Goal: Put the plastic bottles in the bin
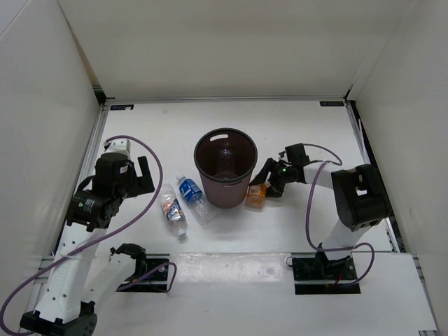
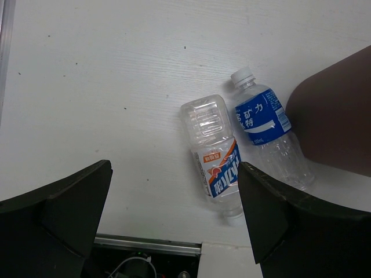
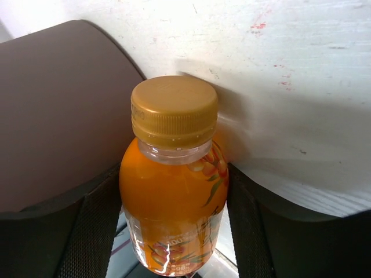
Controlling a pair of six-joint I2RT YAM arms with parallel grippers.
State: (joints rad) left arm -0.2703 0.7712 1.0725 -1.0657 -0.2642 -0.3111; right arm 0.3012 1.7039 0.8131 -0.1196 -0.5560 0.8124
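The left gripper [image 2: 175,174] hangs wide open over the white-red bottle [image 2: 217,168] and the blue bottle [image 2: 261,119], which lie on the tabletop [image 2: 87,87] left of the bin [image 1: 225,190] and look light and squashy, while the right gripper [image 1: 264,183] squeezes the empty, probably slippery orange bottle [image 3: 174,191] round its middle, just right of the bin.

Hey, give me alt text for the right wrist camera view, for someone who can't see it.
An orange bottle with a gold cap is clamped between the two dark fingers of the right hand. The wall of the maroon bin fills the picture's left, with white table behind.
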